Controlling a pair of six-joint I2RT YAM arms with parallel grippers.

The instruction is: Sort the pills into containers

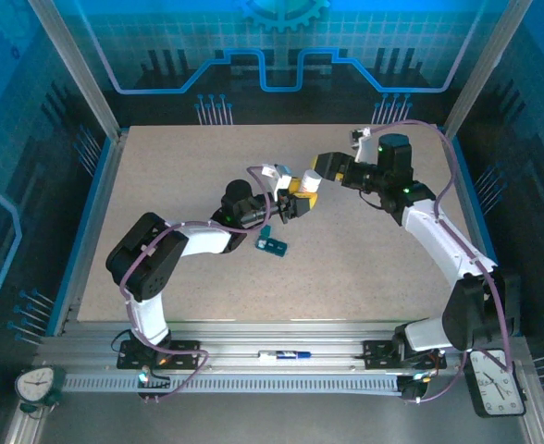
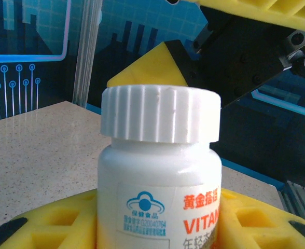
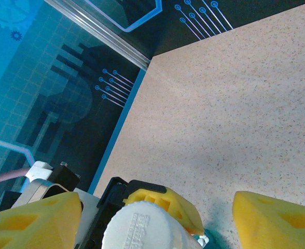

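A white pill bottle [image 2: 157,192] with a ribbed white cap [image 2: 160,114] stands upright in my left gripper [image 2: 157,228], which is shut on its body with yellow fingers [image 2: 54,223] on both sides. My right gripper [image 3: 152,223] hangs over the cap [image 3: 142,228], open, with one yellow fingertip on each side and a gap to the right one [image 3: 274,220]. In the top view both grippers [image 1: 277,211] [image 1: 297,196] meet at mid-table. The teal container [image 1: 273,245] lies on the table just in front of them, and a corner of it [image 3: 215,241] shows below the bottle. The pills are out of view.
The speckled beige table [image 1: 364,259] has a blue raised border and printed panel walls on three sides. Purple cables loop over both arms. The right arm's black wrist [image 2: 246,57] sits close behind the bottle in the left wrist view.
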